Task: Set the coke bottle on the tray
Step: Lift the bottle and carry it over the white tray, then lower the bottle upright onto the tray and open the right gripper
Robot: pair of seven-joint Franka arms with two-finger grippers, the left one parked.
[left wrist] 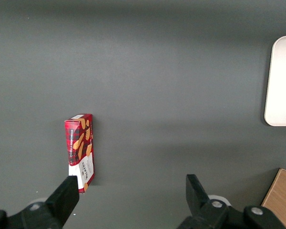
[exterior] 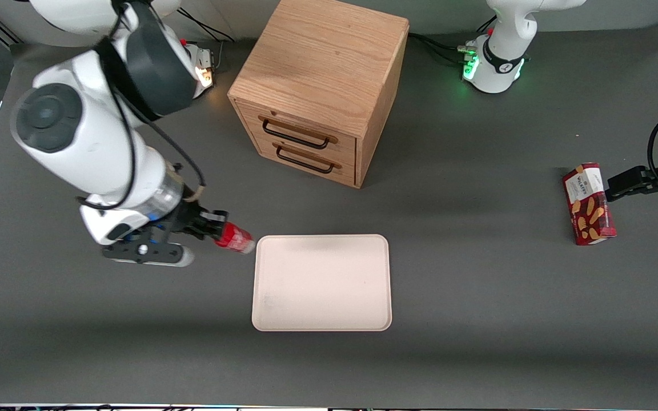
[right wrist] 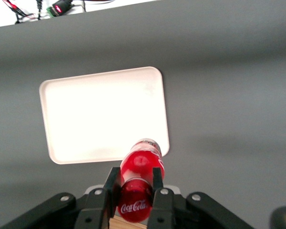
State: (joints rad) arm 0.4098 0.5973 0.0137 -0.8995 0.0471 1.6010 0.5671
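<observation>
Coke bottle, small, red with white lettering, is clamped between the right arm's end effector fingers, held roughly vertical above the grey bench. Its free end sits just at the corner of the flat cream-white rectangular tray toward the working arm's end; probably not touching the rim. Wooden two-drawer cabinet stands farther from the front camera. Red snack box lies toward the parked arm's end.

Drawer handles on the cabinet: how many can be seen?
2. Both are on the cabinet front: the upper handle, and the lower handle just below it. The gripper holds the bottle beside the tray.
</observation>
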